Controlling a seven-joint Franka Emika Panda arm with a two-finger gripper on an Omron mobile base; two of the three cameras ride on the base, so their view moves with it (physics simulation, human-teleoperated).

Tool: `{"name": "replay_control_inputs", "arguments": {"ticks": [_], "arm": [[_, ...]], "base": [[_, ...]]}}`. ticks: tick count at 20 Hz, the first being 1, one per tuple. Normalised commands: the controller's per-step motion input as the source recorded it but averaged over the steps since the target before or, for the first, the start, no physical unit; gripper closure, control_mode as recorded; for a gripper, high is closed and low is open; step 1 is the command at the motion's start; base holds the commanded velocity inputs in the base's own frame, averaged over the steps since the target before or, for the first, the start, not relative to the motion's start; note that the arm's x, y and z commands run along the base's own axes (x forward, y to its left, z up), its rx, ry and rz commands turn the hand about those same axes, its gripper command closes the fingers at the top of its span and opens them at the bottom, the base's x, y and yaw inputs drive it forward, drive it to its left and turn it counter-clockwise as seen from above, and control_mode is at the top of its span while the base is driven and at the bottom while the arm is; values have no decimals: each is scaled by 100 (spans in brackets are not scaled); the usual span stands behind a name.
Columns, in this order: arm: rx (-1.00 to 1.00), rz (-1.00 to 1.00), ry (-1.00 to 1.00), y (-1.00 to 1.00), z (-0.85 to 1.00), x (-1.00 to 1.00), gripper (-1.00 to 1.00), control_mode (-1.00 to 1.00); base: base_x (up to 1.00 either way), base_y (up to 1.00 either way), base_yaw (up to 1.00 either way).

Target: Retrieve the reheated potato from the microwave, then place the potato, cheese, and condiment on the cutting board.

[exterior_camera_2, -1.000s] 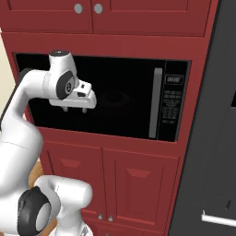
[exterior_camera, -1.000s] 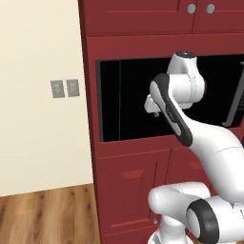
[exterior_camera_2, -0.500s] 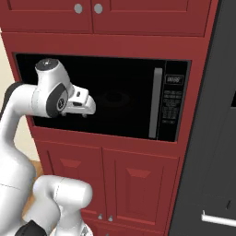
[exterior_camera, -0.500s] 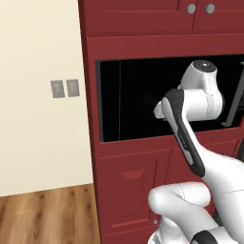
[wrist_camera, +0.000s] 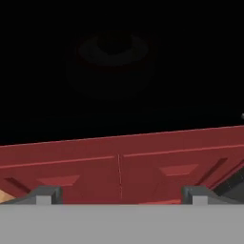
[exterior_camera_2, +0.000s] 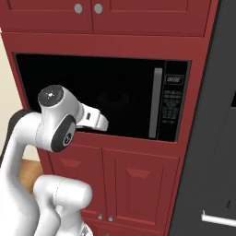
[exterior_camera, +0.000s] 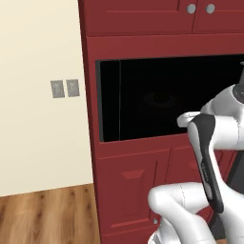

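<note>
Facing the closed microwave [exterior_camera_2: 101,99], the gripper [wrist_camera: 119,195] has its fingers spread, holding nothing. Next move, by judgement: grasp the grey handle [exterior_camera_2: 157,103] and open the door.

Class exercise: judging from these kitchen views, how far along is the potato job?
Hardly begun. The built-in black microwave with its grey bar handle looks closed. The end effector, fingers apart and holding nothing, faces its door. Opening it, fetching the potato and loading the board all remain.
</note>
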Motion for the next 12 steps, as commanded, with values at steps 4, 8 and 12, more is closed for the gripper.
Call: {"name": "replay_control_inputs", "arguments": {"ticks": [4, 8, 12], "arm": [[0, -11, 0, -59, 7, -22, -100, -100], [0, -6, 1, -59, 6, -13, -100, -100], [0, -3, 2, -54, 7, -5, -100, -100]], "base": [[0, 0, 0], [0, 0, 0], [0, 0, 0]]}}
